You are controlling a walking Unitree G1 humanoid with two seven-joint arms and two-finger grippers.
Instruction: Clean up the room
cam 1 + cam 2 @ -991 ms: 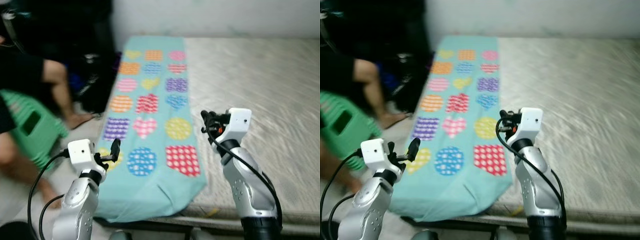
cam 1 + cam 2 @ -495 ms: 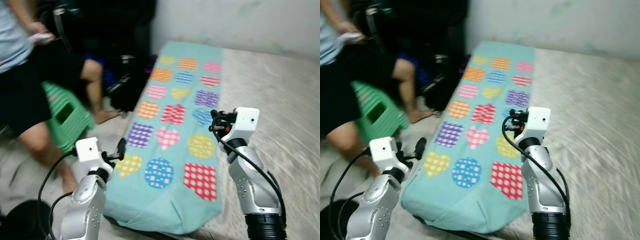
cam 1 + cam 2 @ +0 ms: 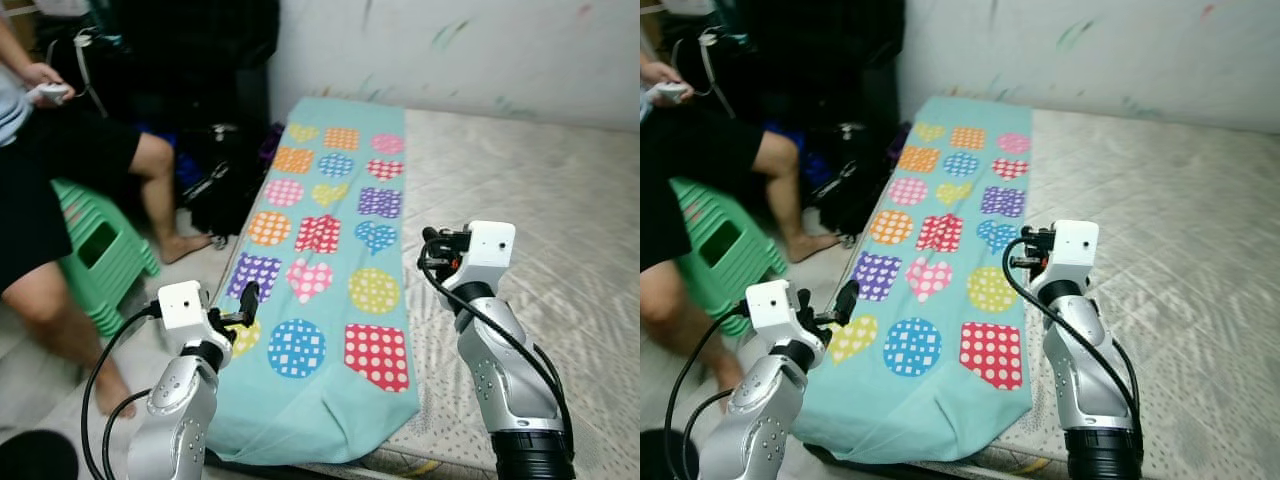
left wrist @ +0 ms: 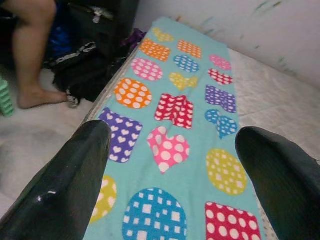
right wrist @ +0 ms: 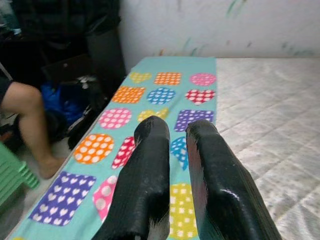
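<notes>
Head views: a mattress (image 3: 540, 230) lies against a smudged wall (image 3: 480, 50), a teal blanket (image 3: 330, 270) with coloured shapes along its left edge; a person (image 3: 50, 200) sits far left on a green stool (image 3: 100, 255).
Left wrist: left gripper (image 4: 170, 165) spread wide over the blanket's near end.
Right wrist: right gripper (image 5: 175, 150) nearly closed, empty, above the blanket.

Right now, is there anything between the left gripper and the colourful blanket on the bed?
Nothing visible stands in the way. The left gripper, fingers apart, hangs well above the near left edge of the blanket, with only open air between them. The person and green stool stay off to the left.
</notes>
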